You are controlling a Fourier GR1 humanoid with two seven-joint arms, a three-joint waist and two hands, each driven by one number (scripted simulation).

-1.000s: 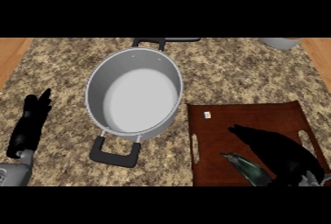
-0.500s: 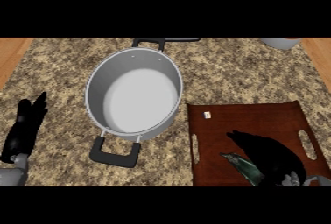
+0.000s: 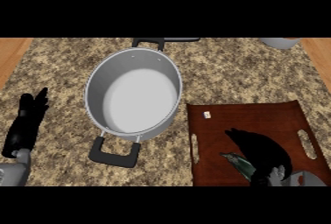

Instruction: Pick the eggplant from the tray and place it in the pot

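Right hand point(image 3: 262, 151) over the near part of the brown tray point(image 3: 258, 116), fingers stretched out above the eggplant point(image 3: 238, 162); only its dark green end shows at the hand's left side. Eggplant still on the tray, low at the near edge, as half a second ago. Left hand point(image 3: 27, 122) at the left of the counter point(image 3: 245, 70), fingers straight and together, slightly farther away than before. Pot point(image 3: 134, 95) unmoved, left of the tray.
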